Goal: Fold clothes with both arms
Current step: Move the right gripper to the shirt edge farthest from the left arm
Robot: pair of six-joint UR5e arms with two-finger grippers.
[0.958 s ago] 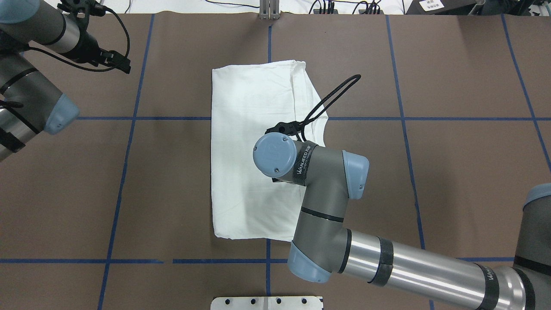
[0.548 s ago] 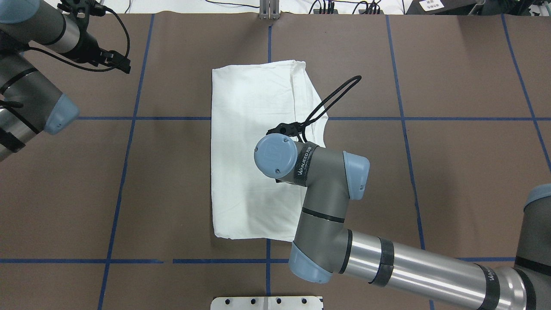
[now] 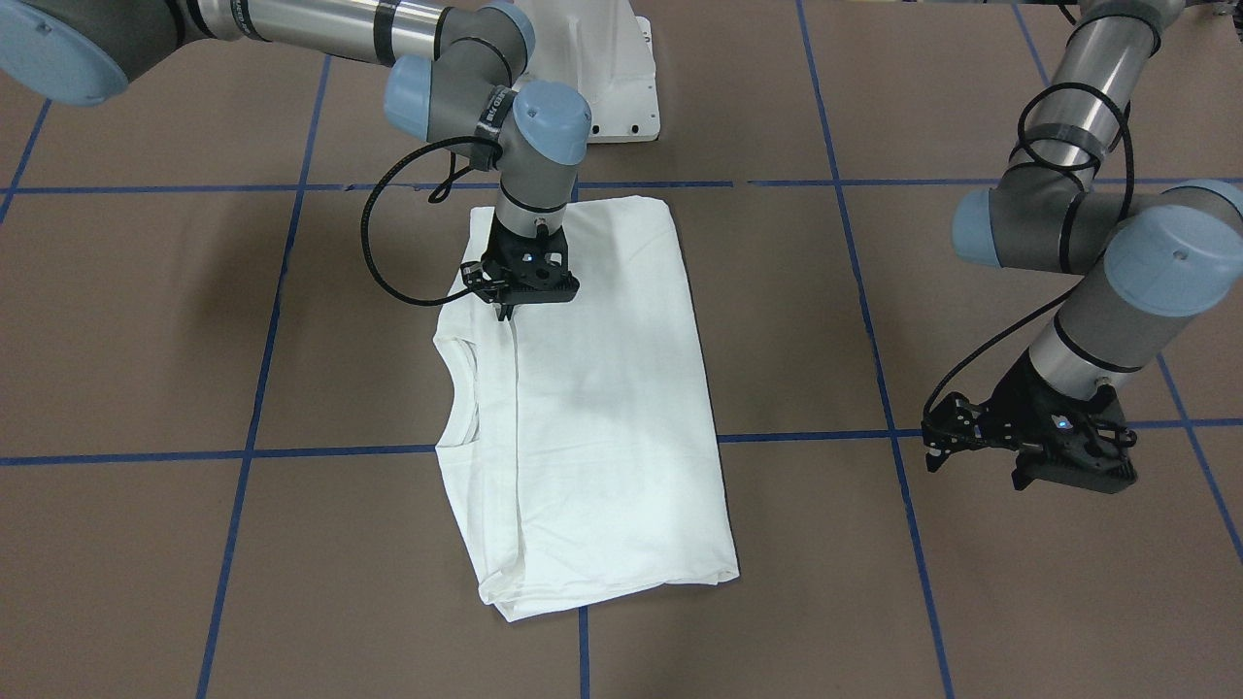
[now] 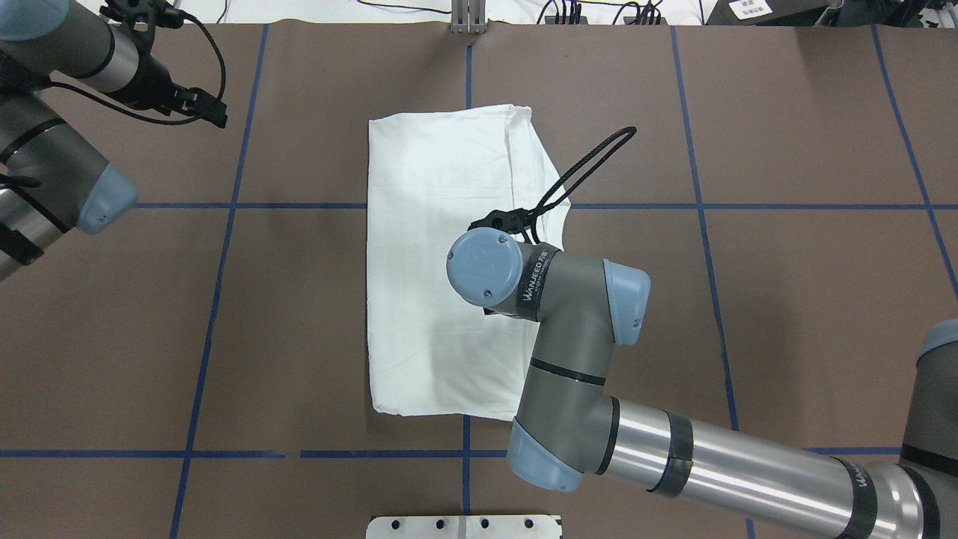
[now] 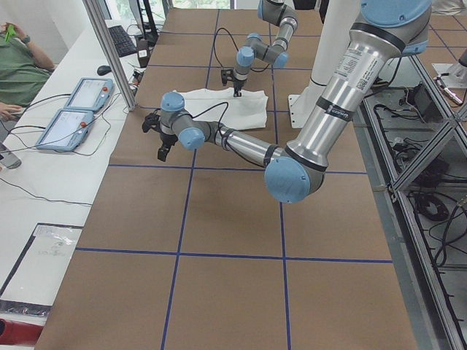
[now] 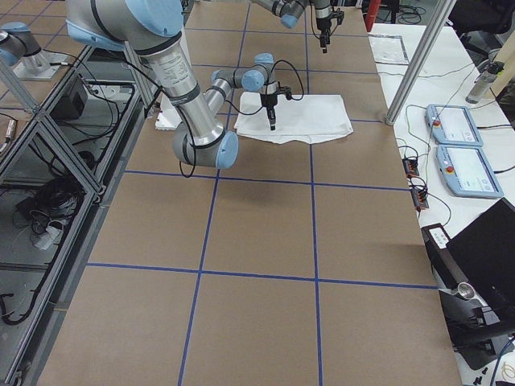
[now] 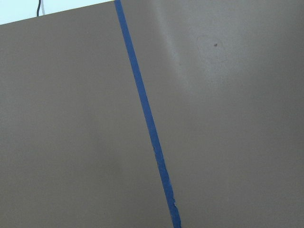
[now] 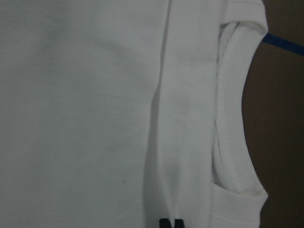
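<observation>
The white T-shirt (image 3: 602, 408) lies folded into a long flat strip in the middle of the table; it also shows in the overhead view (image 4: 434, 247). Its ribbed neck (image 8: 232, 118) sits on the edge toward my right. No printed text shows. My right gripper (image 3: 505, 313) points straight down with its tips at the cloth beside the neck. Its tips (image 8: 171, 223) are close together at a fold line, and no cloth looks lifted. My left gripper (image 3: 1044, 476) hangs empty over bare table far off to the left (image 4: 215, 112). Its jaws look apart.
The brown table cover (image 7: 228, 118) carries a grid of blue tape lines (image 7: 147, 123). The white metal pedestal (image 3: 602, 78) stands at the robot's edge behind the shirt. The right arm's black cable loop (image 4: 591, 161) overhangs the shirt's right edge. Control pendants (image 5: 76, 109) lie on a side table.
My right arm's wrist has shifted slightly to the right in the overhead view. The shirt and the left arm have not moved.
</observation>
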